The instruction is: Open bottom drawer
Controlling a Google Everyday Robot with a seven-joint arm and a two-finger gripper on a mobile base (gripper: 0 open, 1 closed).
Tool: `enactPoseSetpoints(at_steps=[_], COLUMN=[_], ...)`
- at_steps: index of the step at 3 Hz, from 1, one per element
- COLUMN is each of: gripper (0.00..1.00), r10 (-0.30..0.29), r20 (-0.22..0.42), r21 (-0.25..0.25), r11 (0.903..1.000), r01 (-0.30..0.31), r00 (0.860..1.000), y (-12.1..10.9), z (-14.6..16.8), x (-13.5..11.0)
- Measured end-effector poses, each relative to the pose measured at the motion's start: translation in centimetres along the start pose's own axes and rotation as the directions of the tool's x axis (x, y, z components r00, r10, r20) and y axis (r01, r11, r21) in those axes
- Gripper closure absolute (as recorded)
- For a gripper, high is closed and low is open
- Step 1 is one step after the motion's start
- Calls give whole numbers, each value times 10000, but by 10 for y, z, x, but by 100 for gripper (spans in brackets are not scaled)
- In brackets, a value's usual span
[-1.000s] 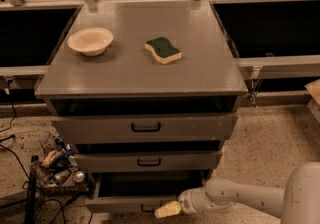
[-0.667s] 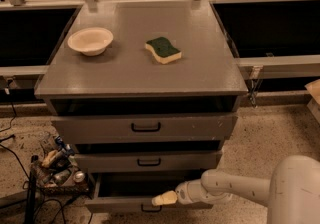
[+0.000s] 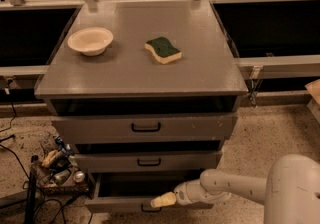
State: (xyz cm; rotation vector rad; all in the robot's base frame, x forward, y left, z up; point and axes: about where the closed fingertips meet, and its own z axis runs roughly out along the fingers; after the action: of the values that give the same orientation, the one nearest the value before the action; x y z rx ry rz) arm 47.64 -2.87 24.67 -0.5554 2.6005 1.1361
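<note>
Camera view: the bottom drawer (image 3: 117, 204) stands partly pulled out, grey inside showing. The tool (image 3: 162, 200) sits at its front edge by the handle; whether it is spread or closed cannot be told, and more travel likely remains. The table (image 3: 200, 68) carries a bowl (image 3: 90, 41) and a sponge (image 3: 163, 50), apart, above a speckled floor (image 3: 270, 133).
</note>
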Motion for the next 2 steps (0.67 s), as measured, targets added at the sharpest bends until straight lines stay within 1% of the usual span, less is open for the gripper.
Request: enactPoseSetpoints(at_steps=[2], gripper=[0], r10=[-377], r20=[-363], r21=[-634], r11=[9974], r01=[354], r00=[9986], y=[13], z=[3], x=[9])
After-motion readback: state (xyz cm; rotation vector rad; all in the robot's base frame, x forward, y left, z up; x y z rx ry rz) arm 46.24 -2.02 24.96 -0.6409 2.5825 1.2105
